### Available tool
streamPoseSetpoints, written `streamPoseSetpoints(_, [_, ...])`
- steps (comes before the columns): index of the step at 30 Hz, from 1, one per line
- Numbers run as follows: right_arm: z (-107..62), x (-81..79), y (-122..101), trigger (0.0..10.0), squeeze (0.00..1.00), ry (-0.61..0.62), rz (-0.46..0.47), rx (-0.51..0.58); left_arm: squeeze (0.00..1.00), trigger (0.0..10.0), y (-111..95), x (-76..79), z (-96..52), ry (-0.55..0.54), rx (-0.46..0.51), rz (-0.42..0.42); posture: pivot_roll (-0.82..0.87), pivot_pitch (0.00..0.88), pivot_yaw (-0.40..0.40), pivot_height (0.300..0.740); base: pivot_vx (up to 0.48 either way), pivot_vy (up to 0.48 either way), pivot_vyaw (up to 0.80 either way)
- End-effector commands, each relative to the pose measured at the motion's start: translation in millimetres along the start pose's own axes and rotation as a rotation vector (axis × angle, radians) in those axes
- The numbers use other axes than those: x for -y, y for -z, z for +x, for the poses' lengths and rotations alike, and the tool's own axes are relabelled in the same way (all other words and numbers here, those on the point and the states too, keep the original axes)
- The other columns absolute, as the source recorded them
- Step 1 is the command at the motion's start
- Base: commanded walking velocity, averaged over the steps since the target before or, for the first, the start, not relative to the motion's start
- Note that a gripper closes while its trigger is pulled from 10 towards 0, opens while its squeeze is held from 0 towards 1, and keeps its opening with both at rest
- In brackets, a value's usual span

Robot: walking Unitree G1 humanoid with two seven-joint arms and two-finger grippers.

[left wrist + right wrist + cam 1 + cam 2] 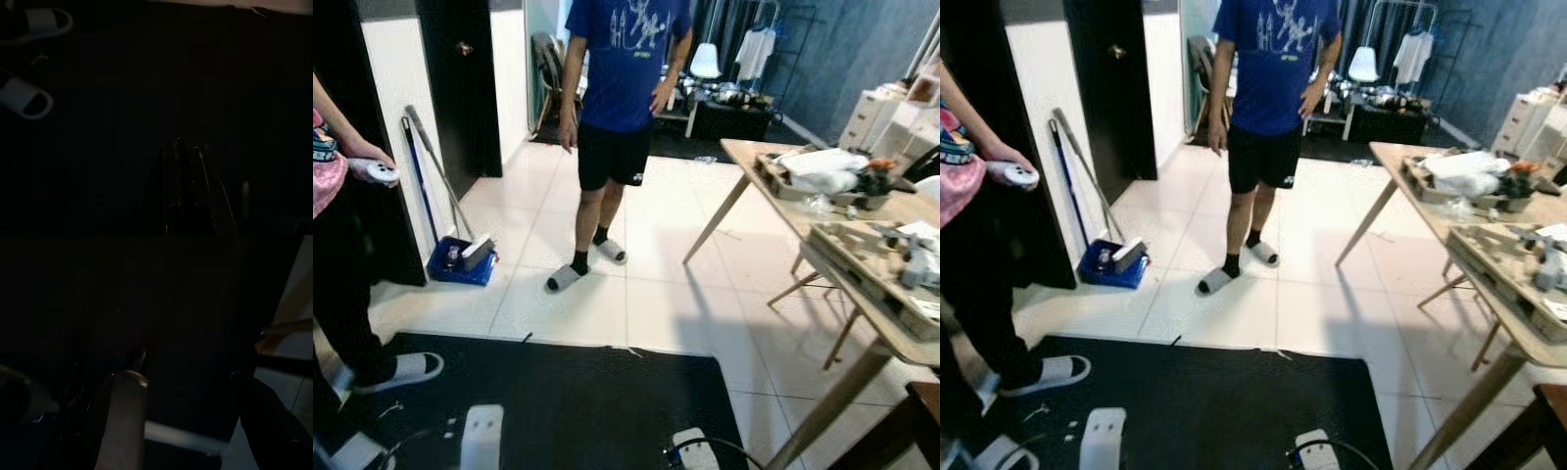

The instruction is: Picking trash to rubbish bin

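Observation:
Small pale scraps (pixel 391 409) lie on the black mat (pixel 578 392) by my feet, close to a person's white slipper (pixel 406 368). One scrap (pixel 41 58) can be made out in the dark left wrist view, between two slippers. My left gripper (pixel 188 147) hangs over the mat, its two fingers close together with nothing between them. In the right wrist view, my right gripper (pixel 195 401) hangs in shade with its fingers far apart and empty.
A person in a blue shirt (pixel 622 69) stands on the tiles ahead. Another person (pixel 342 255) stands at my left holding a white controller (pixel 377 171). A blue dustpan (pixel 460 262) leans by the wall. A cluttered wooden table (pixel 862 313) fills the right side.

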State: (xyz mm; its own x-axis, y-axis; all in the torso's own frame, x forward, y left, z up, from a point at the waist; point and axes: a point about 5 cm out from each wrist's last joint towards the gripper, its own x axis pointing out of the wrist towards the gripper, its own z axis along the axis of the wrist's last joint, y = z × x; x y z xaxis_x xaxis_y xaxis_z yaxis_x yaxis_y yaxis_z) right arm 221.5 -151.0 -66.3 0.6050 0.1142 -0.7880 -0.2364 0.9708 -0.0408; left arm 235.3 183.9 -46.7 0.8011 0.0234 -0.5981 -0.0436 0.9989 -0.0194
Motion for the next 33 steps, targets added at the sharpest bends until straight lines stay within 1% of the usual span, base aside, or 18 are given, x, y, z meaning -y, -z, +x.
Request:
streamPoseSetpoints(1, [-0.8, 3.3, 3.0, 10.0, 0.0, 0.008, -0.001, -0.006, 0.0, 10.0, 3.1, 3.9, -0.5, 0.01, -0.01, 0.006, 0.04, 0.025, -0.066, 0.74, 0.416, 0.0, 0.0])
streamPoseSetpoints(14, [-1.2, 3.6, 3.6, 10.0, 0.0, 0.002, -0.014, -0.001, 0.0, 10.0, 4.0, 4.5, -0.9, 0.009, -0.01, 0.004, 0.04, 0.018, -0.07, 0.74, 0.414, 0.0, 0.0])
streamPoseSetpoints(19, [-0.9, 1.9, 3.8, 10.0, 0.0, -0.007, -0.004, -0.004, 0.0, 10.0, 4.7, 3.9, -1.2, 0.006, -0.011, 0.002, 0.05, 0.021, -0.073, 0.74, 0.413, 0.0, 0.0])
streamPoseSetpoints(22, [-0.8, 1.2, 3.6, 10.0, 0.0, -0.011, -0.011, -0.006, 0.0, 10.0, 4.9, 3.1, -1.4, 0.004, -0.011, 0.001, 0.05, 0.022, -0.073, 0.74, 0.416, 0.0, -0.59])
streamPoseSetpoints(33, [-1.0, 1.9, 4.4, 10.0, 0.0, -0.005, 0.012, -0.003, 0.0, 10.0, 3.2, 0.8, -1.0, 0.0, -0.007, 0.003, 0.05, 0.03, -0.068, 0.74, 0.412, 0.0, -0.8])
